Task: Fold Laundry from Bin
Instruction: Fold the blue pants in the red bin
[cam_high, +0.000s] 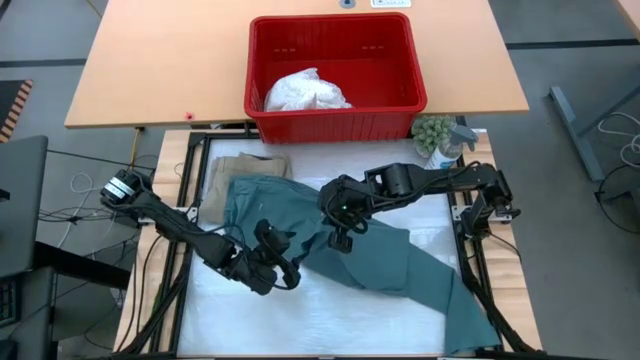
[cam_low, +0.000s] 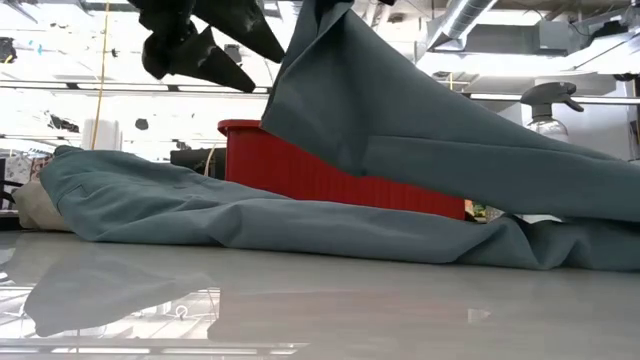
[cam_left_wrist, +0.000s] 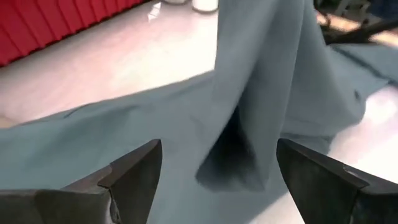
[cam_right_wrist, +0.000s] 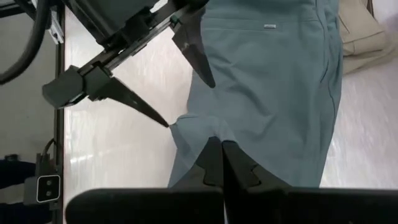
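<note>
A dark teal-green garment (cam_high: 400, 255) lies spread over the white table, partly covering a beige garment (cam_high: 245, 165) at the far left. A white garment (cam_high: 305, 92) sits in the red bin (cam_high: 330, 122) beyond the table's far edge. My right gripper (cam_high: 340, 238) is above the table's middle, shut on the teal cloth, which it has drawn up into a peak (cam_low: 330, 60). My left gripper (cam_high: 288, 268) hangs open just left of that peak and above the table. Its fingers (cam_right_wrist: 196, 59) stand apart beside the raised cloth, and nothing lies between them (cam_left_wrist: 217, 180). My right gripper pinches a raised fold of the teal garment (cam_right_wrist: 208, 134) between its two shut fingers, coming from above and slanting down. One layer or several, I cannot tell. The cloth hangs from the fingers in a slope (cam_low: 450, 130), and the rest of the garment (cam_low: 250, 215) lies on the table.
A spray bottle (cam_high: 450, 150) and a small green plant (cam_high: 433, 130) stand at the table's far right corner next to the bin. The black frame rails (cam_high: 470, 270) run along the table's sides. Bare white table shows at the near left (cam_high: 230, 320).
</note>
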